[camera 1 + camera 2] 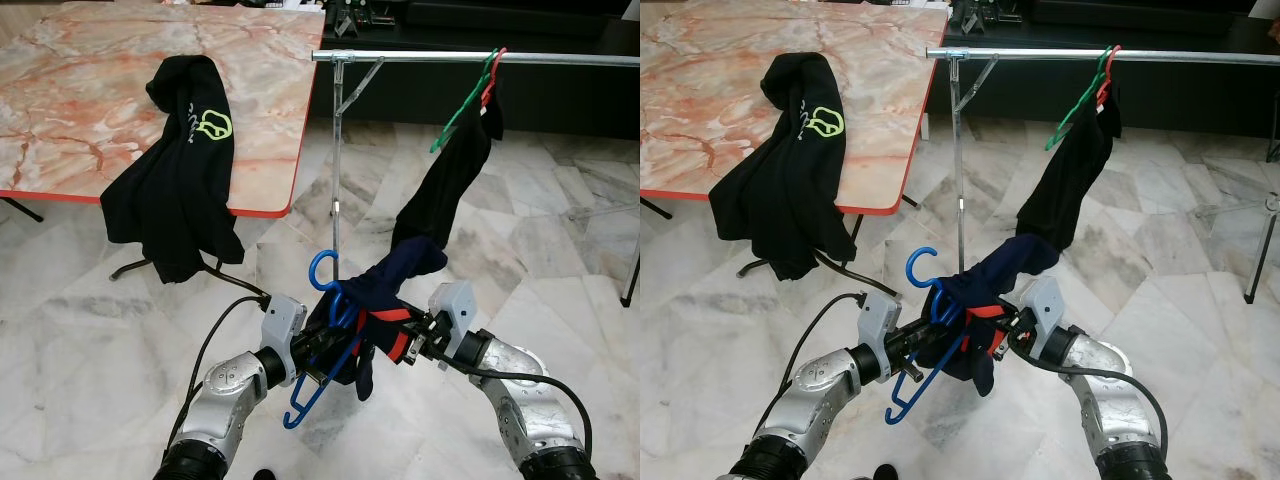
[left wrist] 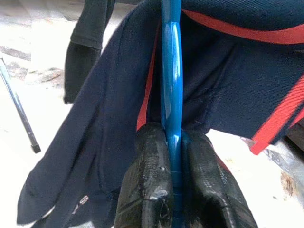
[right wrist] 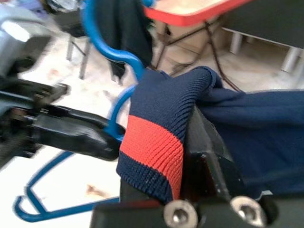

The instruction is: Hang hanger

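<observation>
Mid-dressing: left hand pinches blue plastic hanger, right hand clamps navy red-striped garment; next, lift toward the 1 o'clock silver metal rail.

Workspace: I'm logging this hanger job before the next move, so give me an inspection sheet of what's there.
Surface: pale marble floor; marble-topped table with red edge.
Job's things: blue hanger with navy and red garment draped over it; clothes rail ahead.
Clutter: black top hanging off the table; black garment on green and red hangers on the rail.
Grippers: left gripper shut on the blue hanger; right gripper pinching the garment's collar.
Cables: black cables along both arms.
Surroundings: dark cabinet behind the rail.
</observation>
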Controlling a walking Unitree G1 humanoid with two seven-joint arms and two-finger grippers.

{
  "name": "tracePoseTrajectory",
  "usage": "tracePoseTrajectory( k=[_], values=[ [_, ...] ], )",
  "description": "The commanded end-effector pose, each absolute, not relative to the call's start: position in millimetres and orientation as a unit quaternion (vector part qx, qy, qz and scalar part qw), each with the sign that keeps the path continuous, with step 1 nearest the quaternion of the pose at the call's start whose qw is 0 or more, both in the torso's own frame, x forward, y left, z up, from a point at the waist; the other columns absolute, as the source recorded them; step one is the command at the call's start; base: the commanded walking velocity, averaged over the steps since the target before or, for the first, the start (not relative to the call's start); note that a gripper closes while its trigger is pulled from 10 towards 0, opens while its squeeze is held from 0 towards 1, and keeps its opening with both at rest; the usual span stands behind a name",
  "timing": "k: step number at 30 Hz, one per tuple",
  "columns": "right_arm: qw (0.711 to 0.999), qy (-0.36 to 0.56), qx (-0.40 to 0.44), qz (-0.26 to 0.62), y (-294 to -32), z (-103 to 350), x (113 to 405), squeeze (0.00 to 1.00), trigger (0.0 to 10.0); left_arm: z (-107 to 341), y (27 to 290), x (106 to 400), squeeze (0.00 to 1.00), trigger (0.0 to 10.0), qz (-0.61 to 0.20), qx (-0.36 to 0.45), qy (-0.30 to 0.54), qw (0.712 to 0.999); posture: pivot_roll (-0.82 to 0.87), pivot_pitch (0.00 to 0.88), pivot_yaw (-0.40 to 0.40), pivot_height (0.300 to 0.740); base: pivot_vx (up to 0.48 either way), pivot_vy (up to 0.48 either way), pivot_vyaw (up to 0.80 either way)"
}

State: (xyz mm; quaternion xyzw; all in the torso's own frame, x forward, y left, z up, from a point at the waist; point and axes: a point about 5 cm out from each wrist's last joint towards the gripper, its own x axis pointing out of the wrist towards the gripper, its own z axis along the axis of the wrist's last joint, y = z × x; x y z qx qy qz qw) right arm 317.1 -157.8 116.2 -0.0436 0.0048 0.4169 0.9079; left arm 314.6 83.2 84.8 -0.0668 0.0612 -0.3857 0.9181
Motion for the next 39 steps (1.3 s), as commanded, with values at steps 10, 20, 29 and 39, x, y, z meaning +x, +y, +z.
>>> tracePoseTrajectory(
  k=[10, 20, 29, 39],
  values=[
    [0.912, 0.059, -0.050, 0.403, -167, 99, 308, 0.39, 10.0, 92, 84, 317, 0.00, 10.0, -0.382, -0.087, 0.045, 0.919, -0.04, 0.226, -0.012, 0.740, 0.000, 0.000, 0.00],
    [0.911, 0.051, -0.037, 0.408, -162, 102, 307, 1.00, 10.0, 93, 80, 316, 0.00, 10.0, -0.388, -0.090, 0.043, 0.916, -0.04, 0.231, -0.012, 0.740, 0.000, 0.000, 0.00],
    [0.908, 0.068, -0.027, 0.412, -168, 97, 299, 1.00, 10.0, 92, 80, 316, 0.00, 10.0, -0.383, -0.091, 0.043, 0.918, -0.05, 0.226, -0.015, 0.740, 0.000, 0.000, 0.00],
    [0.944, 0.013, -0.025, 0.330, -199, 121, 303, 1.00, 10.0, 88, 83, 315, 0.00, 10.0, -0.390, -0.071, 0.050, 0.917, -0.06, 0.205, -0.012, 0.740, 0.000, 0.000, 0.00]
  ],
)
